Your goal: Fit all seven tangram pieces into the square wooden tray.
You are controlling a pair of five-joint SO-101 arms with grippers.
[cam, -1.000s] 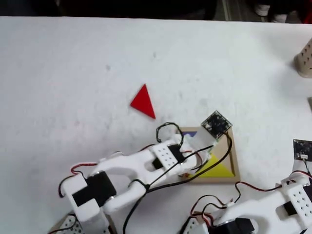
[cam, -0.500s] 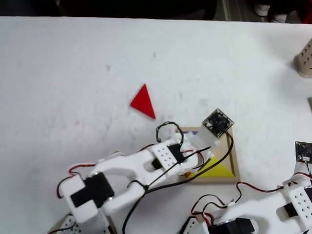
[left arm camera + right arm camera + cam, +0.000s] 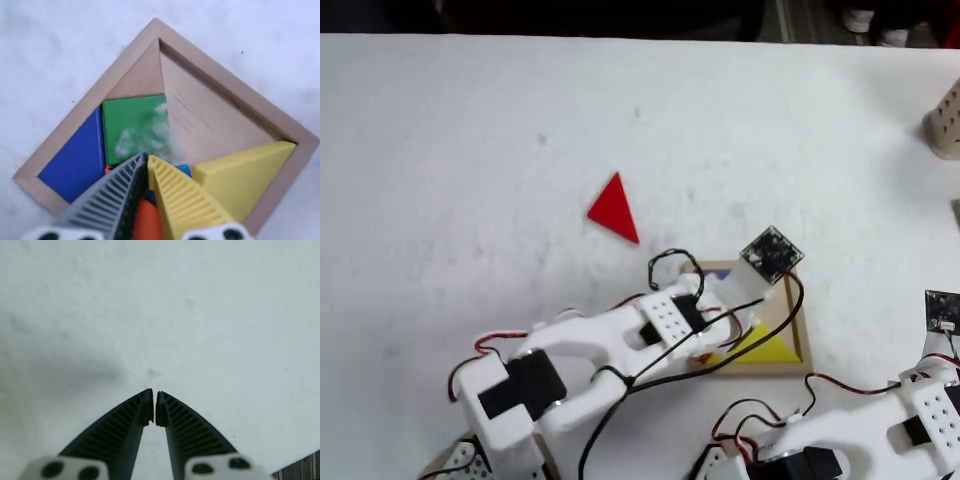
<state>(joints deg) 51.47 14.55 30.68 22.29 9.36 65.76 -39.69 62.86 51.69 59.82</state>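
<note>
On the white worktop [image 3: 470, 120], our left gripper [image 3: 147, 158], fingers closed, sits in the tray [image 3: 225, 80], likely nudging pieces [image 3: 132, 125] snug; our right gripper [image 3: 154, 407] idles, closed too.

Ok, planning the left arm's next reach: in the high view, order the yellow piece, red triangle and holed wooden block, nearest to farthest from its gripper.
From the left gripper, over the tray:
1. Yellow piece, in the tray beside it.
2. Red triangle, loose on the table.
3. Wooden block, at the table's edge.
</note>
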